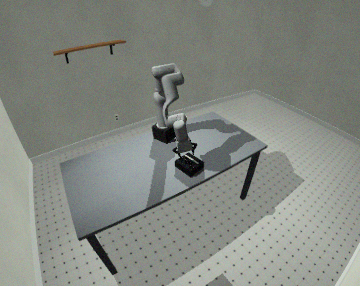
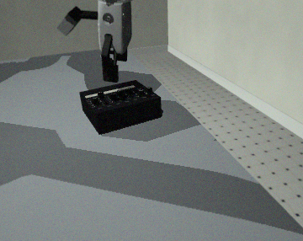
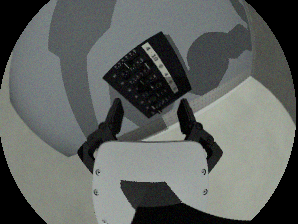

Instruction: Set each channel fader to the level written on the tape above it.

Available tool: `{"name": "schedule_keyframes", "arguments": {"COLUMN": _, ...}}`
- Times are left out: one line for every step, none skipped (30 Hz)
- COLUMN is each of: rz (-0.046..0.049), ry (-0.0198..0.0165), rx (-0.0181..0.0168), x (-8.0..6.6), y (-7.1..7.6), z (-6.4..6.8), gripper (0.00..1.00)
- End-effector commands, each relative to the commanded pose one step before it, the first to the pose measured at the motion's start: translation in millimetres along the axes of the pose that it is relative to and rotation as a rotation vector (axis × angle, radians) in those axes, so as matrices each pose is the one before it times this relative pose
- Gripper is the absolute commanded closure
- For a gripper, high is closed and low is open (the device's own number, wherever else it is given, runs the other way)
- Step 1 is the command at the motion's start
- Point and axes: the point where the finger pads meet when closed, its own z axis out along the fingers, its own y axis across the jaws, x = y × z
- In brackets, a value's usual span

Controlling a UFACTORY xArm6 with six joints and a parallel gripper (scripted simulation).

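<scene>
Gripper (image 3: 150, 117) spread wide, nothing between the fingers. It hangs above the rear edge of the lighting desk (image 2: 119, 105), not touching it.

Desk: small black box, sits flat on the grey table (image 1: 110, 185), out from the arm's base (image 1: 162, 133) and close to a table edge. A pale tape strip (image 2: 114, 91) runs along the far side of its top; a row of small fader caps (image 2: 100, 96) stands in front of it. Tape writing and cap lines too small to read in any view.

Handling, by judgement: box looks rigid but light, likely to skid or tip if pushed hard sideways. Caps are tiny, hard, probably slick. Take one cap at a time, pinched across its narrow sides or nudged with one fingertip along its slot, with light downward force only. Neighbouring caps sit close, so wide fingers risk knocking the next one.
</scene>
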Motion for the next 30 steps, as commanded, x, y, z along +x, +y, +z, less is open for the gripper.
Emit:
{"name": "schedule_keyframes", "arguments": {"rz": 0.27809, "ry": 0.00413, "rx": -0.0029, "x": -2.6, "y": -1.2, "z": 1.12, "gripper": 0.0}}
{"name": "schedule_keyframes", "arguments": {"rz": 0.04077, "ry": 0.00268, "rx": -0.00405, "x": -0.69, "y": -0.7, "z": 1.04, "gripper": 0.0}}
{"name": "schedule_keyframes", "arguments": {"rz": 0.03176, "ry": 0.00235, "rx": -0.00312, "x": -0.64, "y": -0.6, "z": 0.92, "gripper": 0.0}}
{"name": "schedule_keyframes", "arguments": {"rz": 0.04358, "ry": 0.00235, "rx": -0.00381, "x": -0.58, "y": -0.51, "z": 0.8, "gripper": 0.0}}
{"name": "schedule_keyframes", "arguments": {"rz": 0.06196, "ry": 0.00275, "rx": -0.00491, "x": -0.52, "y": -0.42, "z": 0.69, "gripper": 0.0}}
{"name": "schedule_keyframes", "arguments": {"rz": 0.0681, "ry": 0.00316, "rx": -0.00474, "x": -0.46, "y": -0.33, "z": 0.57, "gripper": 0.0}}
{"name": "schedule_keyframes", "arguments": {"rz": 0.06664, "ry": 0.00336, "rx": -0.0037, "x": -0.4, "y": -0.24, "z": 0.46, "gripper": 0.0}}
{"name": "schedule_keyframes", "arguments": {"rz": 0.06527, "ry": 0.00325, "rx": -0.00266, "x": -0.32, "y": -0.17, "z": 0.36, "gripper": 0.0}}
{"name": "schedule_keyframes", "arguments": {"rz": 0.06486, "ry": 0.00287, "rx": -0.00172, "x": -0.25, "y": -0.11, "z": 0.27, "gripper": 0.0}}
{"name": "schedule_keyframes", "arguments": {"rz": 0.06453, "ry": 0.00229, "rx": -0.0006, "x": -0.18, "y": -0.07, "z": 0.19, "gripper": 0.0}}
{"name": "schedule_keyframes", "arguments": {"rz": 0.06398, "ry": 0.00139, "rx": 0.0009, "x": -0.12, "y": -0.04, "z": 0.12, "gripper": 0.0}}
{"name": "schedule_keyframes", "arguments": {"rz": 0.06318, "ry": 0.00005, "rx": 0.003, "x": -0.06, "y": -0.01, "z": 0.06, "gripper": 0.0}}
{"name": "schedule_keyframes", "arguments": {"rz": 0.04005, "ry": -0.00101, "rx": 0.00343, "x": -0.02, "y": 0.0, "z": 0.02, "gripper": 0.0}}
{"name": "schedule_keyframes", "arguments": {"rz": 0.00019, "ry": 0.00002, "rx": -0.00001, "x": 0.0, "y": 0.0, "z": 0.0, "gripper": 0.0}}
{"name": "schedule_keyframes", "arguments": {"rz": 0.0, "ry": 0.0, "rx": 0.0, "x": 0.0, "y": 0.0, "z": 0.0, "gripper": 0.0}}
{"name": "schedule_keyframes", "arguments": {"rz": 0.0, "ry": 0.0, "rx": 0.0, "x": 0.0, "y": 0.0, "z": 0.0, "gripper": 0.0}}
{"name": "schedule_keyframes", "arguments": {"rz": 0.0, "ry": 0.0, "rx": 0.0, "x": 0.0, "y": 0.0, "z": 0.0, "gripper": 0.0}}
{"name": "schedule_keyframes", "arguments": {"rz": 0.0, "ry": 0.0, "rx": 0.0, "x": 0.0, "y": 0.0, "z": 0.0, "gripper": 0.0}}
{"name": "schedule_keyframes", "arguments": {"rz": 0.0, "ry": 0.0, "rx": 0.0, "x": 0.0, "y": 0.0, "z": 0.0, "gripper": 0.0}}
{"name": "schedule_keyframes", "arguments": {"rz": 0.0, "ry": 0.0, "rx": 0.0, "x": 0.0, "y": 0.0, "z": 0.0, "gripper": 0.0}}
{"name": "schedule_keyframes", "arguments": {"rz": 0.0, "ry": 0.0, "rx": 0.0, "x": 0.0, "y": 0.0, "z": 0.0, "gripper": 0.0}}
{"name": "schedule_keyframes", "arguments": {"rz": 0.0, "ry": 0.0, "rx": 0.0, "x": 0.0, "y": 0.0, "z": 0.0, "gripper": 0.0}}
{"name": "schedule_keyframes", "arguments": {"rz": 0.0, "ry": 0.0, "rx": 0.0, "x": 0.0, "y": 0.0, "z": 0.0, "gripper": 0.0}}
{"name": "schedule_keyframes", "arguments": {"rz": 0.0, "ry": 0.0, "rx": 0.0, "x": 0.0, "y": 0.0, "z": 0.0, "gripper": 0.0}}
{"name": "schedule_keyframes", "arguments": {"rz": 0.0, "ry": 0.0, "rx": 0.0, "x": 0.0, "y": 0.0, "z": 0.0, "gripper": 0.0}}
{"name": "schedule_keyframes", "arguments": {"rz": 0.0, "ry": 0.0, "rx": 0.0, "x": 0.0, "y": 0.0, "z": 0.0, "gripper": 0.0}}
{"name": "schedule_keyframes", "arguments": {"rz": 0.0, "ry": 0.0, "rx": 0.0, "x": 0.0, "y": 0.0, "z": 0.0, "gripper": 0.0}}
{"name": "schedule_keyframes", "arguments": {"rz": 0.0, "ry": 0.0, "rx": 0.0, "x": 0.0, "y": 0.0, "z": 0.0, "gripper": 0.0}}
{"name": "schedule_keyframes", "arguments": {"rz": 0.0, "ry": 0.0, "rx": 0.0, "x": 0.0, "y": 0.0, "z": 0.0, "gripper": 0.0}}
{"name": "schedule_keyframes", "arguments": {"rz": 0.0, "ry": 0.0, "rx": 0.0, "x": 0.0, "y": 0.0, "z": 0.0, "gripper": 0.0}}
